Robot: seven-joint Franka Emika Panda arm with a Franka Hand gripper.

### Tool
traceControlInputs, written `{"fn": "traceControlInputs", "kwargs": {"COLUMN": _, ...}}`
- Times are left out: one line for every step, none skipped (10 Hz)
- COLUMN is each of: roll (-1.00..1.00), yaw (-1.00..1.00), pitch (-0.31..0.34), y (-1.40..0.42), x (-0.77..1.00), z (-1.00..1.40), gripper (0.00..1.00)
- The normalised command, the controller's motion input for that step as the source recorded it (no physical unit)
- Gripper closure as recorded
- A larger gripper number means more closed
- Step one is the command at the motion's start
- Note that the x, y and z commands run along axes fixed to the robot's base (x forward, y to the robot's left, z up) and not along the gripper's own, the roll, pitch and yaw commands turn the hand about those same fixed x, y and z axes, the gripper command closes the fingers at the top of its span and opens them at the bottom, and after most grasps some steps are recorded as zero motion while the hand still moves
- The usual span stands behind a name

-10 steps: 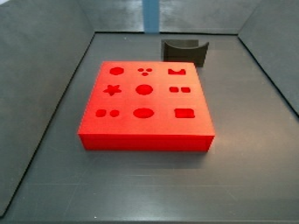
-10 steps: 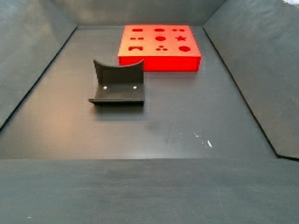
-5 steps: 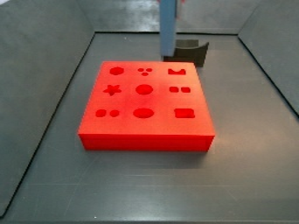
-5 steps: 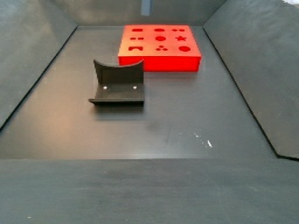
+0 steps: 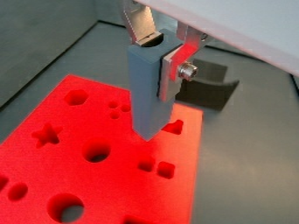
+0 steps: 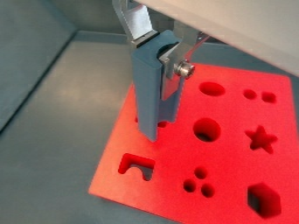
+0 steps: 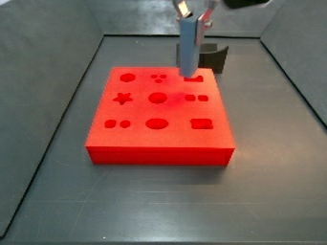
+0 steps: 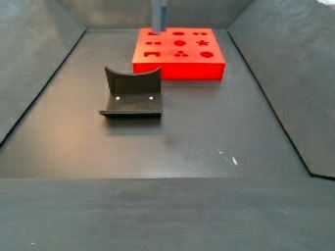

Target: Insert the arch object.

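My gripper (image 5: pixel 162 48) is shut on the arch object (image 5: pixel 149 87), a tall blue-grey block with a curved notch in its upper end. It hangs upright over the red board (image 5: pixel 59 144), its lower end close to the arch-shaped hole (image 5: pixel 173 128). Both wrist views show it; in one the gripper (image 6: pixel 158 51) holds the block (image 6: pixel 149 92) just beyond the arch hole (image 6: pixel 138 164) in the board (image 6: pixel 233 179). In a side view the gripper (image 7: pixel 192 10) holds the block (image 7: pixel 188 48) above the board's (image 7: pixel 160 136) far edge. The block's lower end is hidden from contact judgement.
The fixture (image 7: pixel 212 55) stands just behind the board, also in a wrist view (image 5: pixel 212 87). In a side view it (image 8: pixel 131 93) stands on the dark floor in front of the board (image 8: pixel 197 67). Grey walls ring the floor. The board has several other shaped holes.
The block has come forward and down from behind the board to hang over its far edge near the arch hole. Board and fixture have not moved.
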Motion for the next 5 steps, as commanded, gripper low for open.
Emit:
{"fn": "traceControlInputs", "kwargs": {"roll": -0.03, "yaw": -0.78, "pitch": 0.429, "y": 0.13, "x": -0.01, "z": -0.27, "gripper": 1.00}}
{"fn": "traceControlInputs", "kwargs": {"roll": -0.03, "yaw": -0.78, "pitch": 0.434, "y": 0.14, "x": -0.01, "z": -0.27, "gripper": 1.00}}
{"fn": "traceControlInputs", "kwargs": {"roll": -0.05, "yaw": -0.68, "pitch": 0.439, "y": 0.14, "x": 0.00, "z": -0.21, "gripper": 1.00}}
{"fn": "traceControlInputs", "kwargs": {"roll": -0.17, "yaw": -0.46, "pitch": 0.474, "y": 0.00, "x": 0.13, "z": 0.00, "gripper": 1.00}}
{"fn": "traceControlInputs", "kwargs": {"roll": -0.25, "yaw": -0.49, "pitch": 0.461, "y": -0.08, "x": 0.12, "z": 0.11, "gripper": 1.00}}
